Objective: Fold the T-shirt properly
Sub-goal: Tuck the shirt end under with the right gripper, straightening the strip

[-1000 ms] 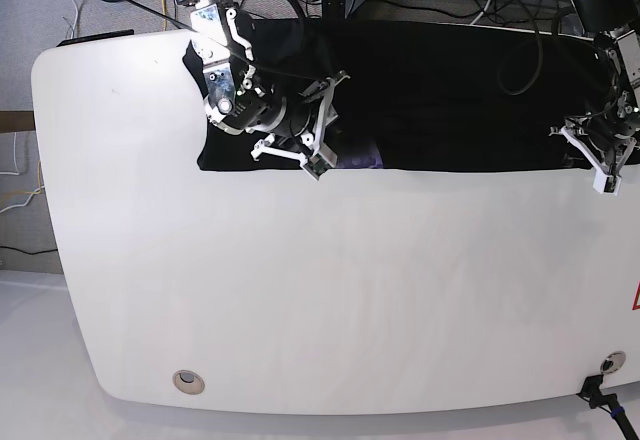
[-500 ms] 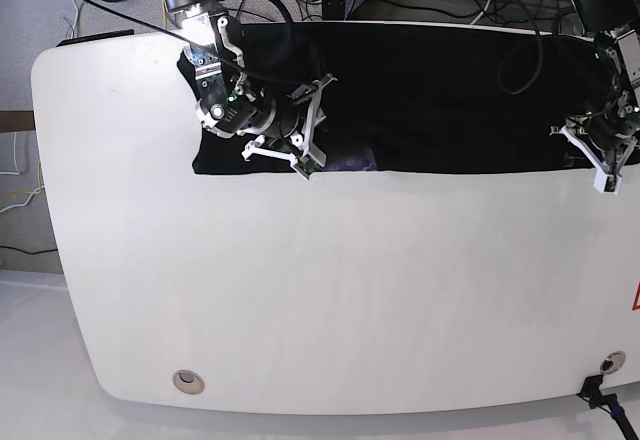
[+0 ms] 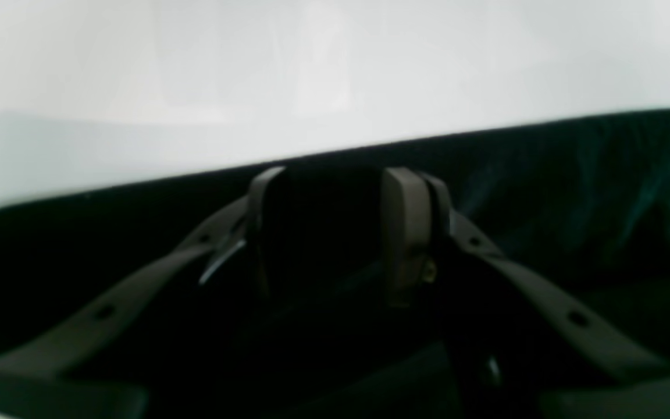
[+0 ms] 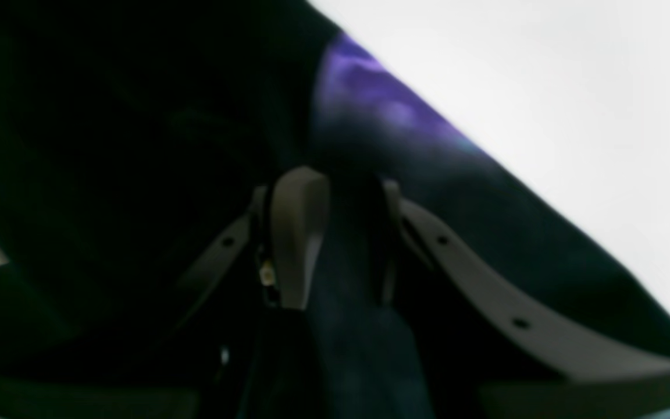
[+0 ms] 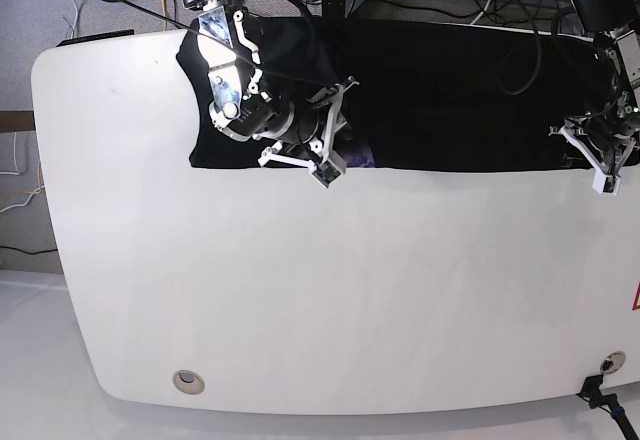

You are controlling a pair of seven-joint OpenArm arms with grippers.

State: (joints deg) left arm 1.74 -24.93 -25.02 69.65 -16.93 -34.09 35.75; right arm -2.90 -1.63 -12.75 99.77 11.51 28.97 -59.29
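On the white table (image 5: 320, 300), nearest the camera, two small round metal fittings sit by the front edge. Beyond the table's bare middle lies one black T-shirt (image 5: 450, 100), stretched along the far edge — its front hem straight. Two grippers hover over that hem: the right gripper (image 5: 330, 165), toward the shirt's left end beside a purple patch of print (image 4: 370, 93), is part open; the left gripper (image 5: 600, 165), at its right end, is part open too.
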